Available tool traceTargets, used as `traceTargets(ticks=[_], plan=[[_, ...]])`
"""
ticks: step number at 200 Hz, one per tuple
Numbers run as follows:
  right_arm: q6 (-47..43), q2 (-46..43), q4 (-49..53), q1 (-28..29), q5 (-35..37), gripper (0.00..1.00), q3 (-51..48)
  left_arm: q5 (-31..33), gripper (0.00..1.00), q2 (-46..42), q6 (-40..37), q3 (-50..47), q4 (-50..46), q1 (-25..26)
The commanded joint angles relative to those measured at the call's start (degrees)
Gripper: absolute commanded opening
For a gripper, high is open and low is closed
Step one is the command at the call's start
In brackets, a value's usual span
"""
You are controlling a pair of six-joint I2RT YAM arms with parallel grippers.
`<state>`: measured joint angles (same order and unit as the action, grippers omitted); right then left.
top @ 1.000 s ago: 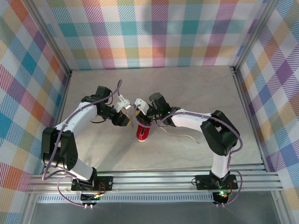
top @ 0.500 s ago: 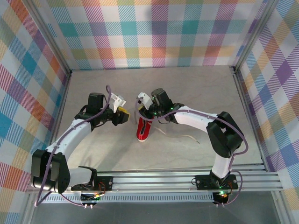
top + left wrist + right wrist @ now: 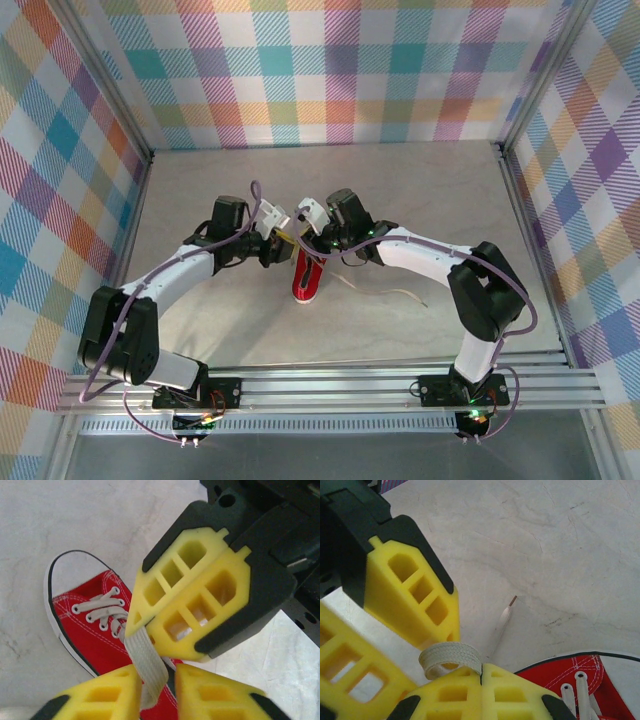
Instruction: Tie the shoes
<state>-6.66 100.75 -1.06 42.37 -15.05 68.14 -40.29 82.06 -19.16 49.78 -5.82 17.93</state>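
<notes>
The red shoe [image 3: 308, 280] lies on the table with its white toe cap away from the arms' bases. My right gripper [image 3: 306, 232] hovers just above its toe end, shut on a loop of whitish-grey lace [image 3: 451, 657]. In the left wrist view that lace [image 3: 145, 662] hangs from the right gripper's yellow fingers [image 3: 200, 605] down into the gap of my left gripper [image 3: 157, 690]. The left jaws stand a little apart around it, and the lace lies against one finger. My left gripper [image 3: 284, 238] sits close beside the right one. The shoe's laced front [image 3: 85, 625] shows below.
The other lace end [image 3: 395, 293] trails across the table to the right of the shoe, and its tip [image 3: 506, 614] lies flat on the marble surface. Plaid walls [image 3: 90, 150] enclose the table on three sides.
My left arm pulled away to the left, then swung back in beside the right gripper, and its jaws have narrowed around the hanging lace. The right gripper stayed shut on the lace.
</notes>
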Motion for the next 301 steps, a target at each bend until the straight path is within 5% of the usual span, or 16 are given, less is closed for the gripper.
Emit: traceTargets(ticks=[1, 23, 50, 70, 84, 112, 166, 234, 301], plan=[[0.5, -2.3, 0.9, -0.4, -1.2, 0.0, -0.9, -1.7, 0.15, 0.9, -0.8, 2.3, 2.6, 0.5], [0.6, -2.5, 0.9, -0.4, -1.1, 0.0, -1.3, -1.1, 0.0, 1.0, -0.9, 2.6, 2.3, 0.5], [0.6, -3.1, 0.9, -0.4, -0.5, 0.0, -1.8, -1.3, 0.0, 0.7, -0.8, 2.9, 1.6, 0.6], [4.4, -5.1, 3.3, -0.7, 1.8, 0.36, -2.0, -1.2, 0.0, 0.4, -0.1, 3.4, 0.6, 0.9], [7.7, -7.2, 7.9, -1.5, 5.0, 0.46, -2.3, -0.7, 0.0, 0.1, 0.4, 3.1, 1.0, 1.4], [14.9, -8.9, 21.4, -5.9, 7.5, 0.51, -4.1, -0.3, 0.0, 0.2, 2.3, 2.9, 2.4, 2.5], [9.4, -7.8, 35.3, -6.6, 16.8, 0.61, -9.9, 0.2, 0.0, 1.3, 3.8, 3.7, 3.2, 3.4], [7.9, 0.4, 39.1, -6.1, 14.6, 0.65, -5.6, 0.0, 0.0, 1.3, 4.1, 3.6, 3.2, 3.5], [10.6, -0.7, 37.4, -4.4, 13.5, 0.66, -5.8, 0.7, 0.0, 0.6, 4.2, 2.6, 2.9, 3.6]])
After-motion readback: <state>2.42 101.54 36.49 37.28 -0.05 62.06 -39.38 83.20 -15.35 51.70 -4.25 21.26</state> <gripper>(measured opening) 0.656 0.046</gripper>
